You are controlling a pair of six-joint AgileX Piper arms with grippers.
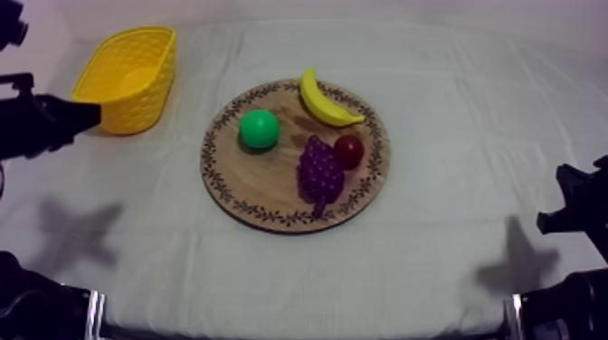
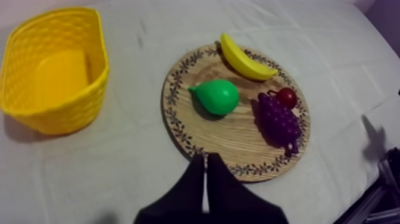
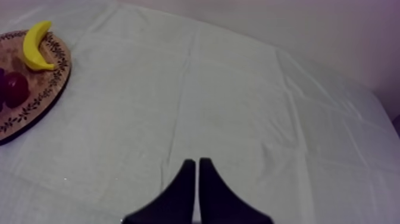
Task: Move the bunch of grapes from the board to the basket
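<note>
The purple bunch of grapes (image 1: 320, 170) (image 2: 278, 121) lies on the round wooden board (image 1: 262, 181) (image 2: 232, 134), on its right half beside a small red fruit (image 1: 349, 150) (image 2: 287, 97). The yellow basket (image 1: 127, 77) (image 2: 53, 65) stands empty at the far left of the table. My left gripper (image 1: 90, 116) (image 2: 205, 164) hovers beside the basket, left of the board, shut on nothing. My right gripper (image 1: 547, 220) (image 3: 196, 164) hangs at the table's right side over bare cloth, fingers together with nothing in them.
A green pear (image 1: 259, 128) (image 2: 217, 96) and a banana (image 1: 324, 101) (image 2: 245, 59) also lie on the board. The board's rim (image 3: 36, 101), the banana (image 3: 36, 47) and the red fruit (image 3: 16, 88) sit well away from my right gripper.
</note>
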